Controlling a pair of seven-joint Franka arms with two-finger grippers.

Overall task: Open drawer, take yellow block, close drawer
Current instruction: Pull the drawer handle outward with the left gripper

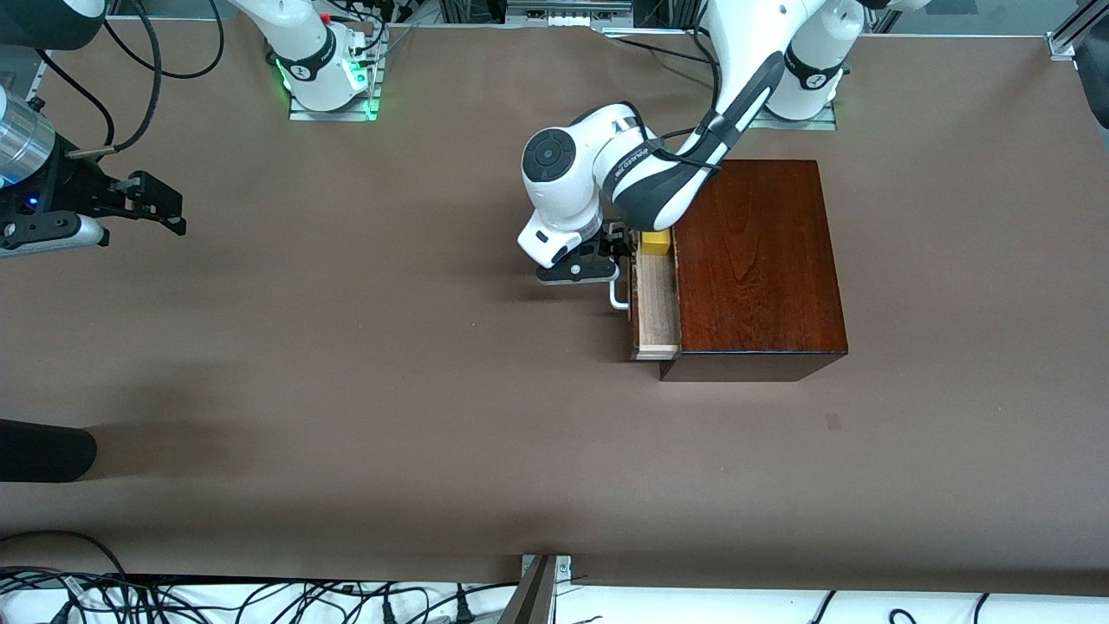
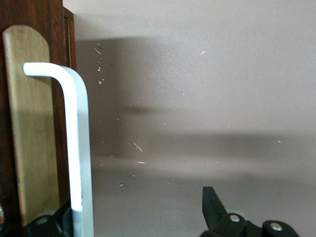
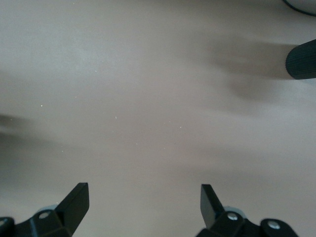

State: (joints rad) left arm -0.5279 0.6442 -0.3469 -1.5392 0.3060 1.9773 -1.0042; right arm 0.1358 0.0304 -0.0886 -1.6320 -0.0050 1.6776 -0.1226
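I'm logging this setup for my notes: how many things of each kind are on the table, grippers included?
Wooden box with its drawer pulled partly out: 1
Yellow block in the drawer: 1
Grippers: 2, both open; the left gripper at the drawer's white handle, the right gripper waiting over bare table at the right arm's end
Total: 4

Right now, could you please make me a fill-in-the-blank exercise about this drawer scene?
1. The drawer of the dark wooden box is partly ____.
2. The block lying in the drawer is ____.
3. The left gripper is at the drawer's white ____.
4. The right gripper has its fingers ____ over bare table.

Missing words: open; yellow; handle; open
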